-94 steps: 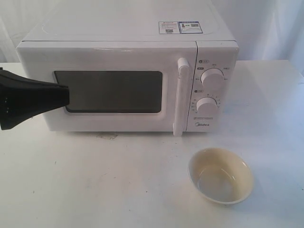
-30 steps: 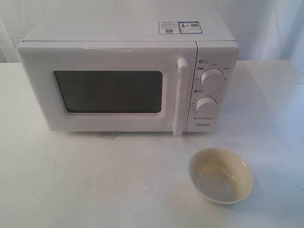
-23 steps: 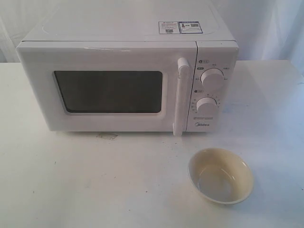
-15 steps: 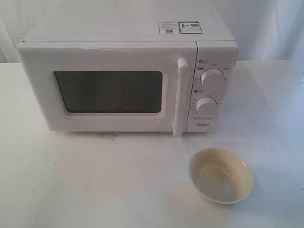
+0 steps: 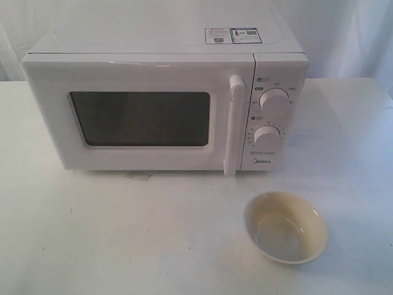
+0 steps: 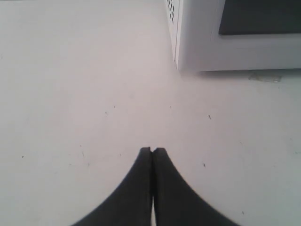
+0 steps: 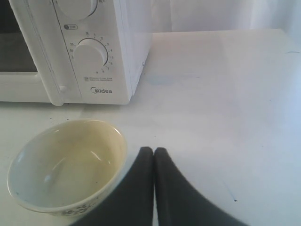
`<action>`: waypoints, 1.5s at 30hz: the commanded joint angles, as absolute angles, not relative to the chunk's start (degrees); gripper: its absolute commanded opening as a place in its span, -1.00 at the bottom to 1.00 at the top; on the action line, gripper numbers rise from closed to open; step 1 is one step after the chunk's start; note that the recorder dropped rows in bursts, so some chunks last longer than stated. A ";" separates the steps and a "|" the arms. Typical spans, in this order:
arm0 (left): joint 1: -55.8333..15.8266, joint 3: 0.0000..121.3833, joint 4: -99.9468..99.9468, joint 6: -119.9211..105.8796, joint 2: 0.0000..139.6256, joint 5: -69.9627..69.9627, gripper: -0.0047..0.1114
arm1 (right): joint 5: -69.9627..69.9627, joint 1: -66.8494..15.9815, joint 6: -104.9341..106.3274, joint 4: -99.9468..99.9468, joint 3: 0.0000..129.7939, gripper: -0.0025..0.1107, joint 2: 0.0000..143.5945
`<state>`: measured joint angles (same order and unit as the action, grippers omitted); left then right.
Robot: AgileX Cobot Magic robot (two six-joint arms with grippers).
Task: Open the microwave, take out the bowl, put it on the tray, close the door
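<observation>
The left arm has gone from the exterior view. Left gripper (image 6: 152, 149) and right gripper (image 7: 154, 149) are both pressed together. The door (image 5: 138, 74) is shut and the bowl (image 5: 284, 227) stands at 5 o'clock of the microwave (image 5: 166, 37). Probably parking now, so withdraw the right gripper without nudging the bowl

About three seconds ago the black left gripper (image 6: 152, 150) reached in from the left edge of the exterior view. Its tip covered the left end of the dark window (image 5: 141, 118) in the door (image 5: 135, 77) of the microwave (image 5: 153, 37). One second ago it was already gone from that view, and it is not there now, so the whole window shows uncovered. The gripper now appears only in the left wrist view, its fingers (image 6: 138, 188) pressed together over the table (image 6: 70, 94), near a lower front corner of the microwave.
</observation>
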<state>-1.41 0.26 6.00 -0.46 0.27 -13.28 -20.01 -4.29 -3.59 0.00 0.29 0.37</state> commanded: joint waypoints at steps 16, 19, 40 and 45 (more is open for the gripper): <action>-1.23 0.00 5.49 0.00 0.00 -13.23 -0.92 | -19.73 -3.97 -3.72 0.00 0.00 -0.96 0.00; -1.23 0.00 5.49 0.00 0.00 -13.23 -0.92 | -19.73 -3.97 -3.72 0.00 0.00 -0.96 0.00; -1.23 0.00 5.49 0.00 0.00 -13.23 -0.92 | -19.73 -3.97 -3.72 0.00 0.00 -0.96 0.00; -1.23 0.00 5.49 0.00 0.00 -13.23 -0.92 | -19.73 -3.97 -3.72 0.00 0.00 -0.96 0.00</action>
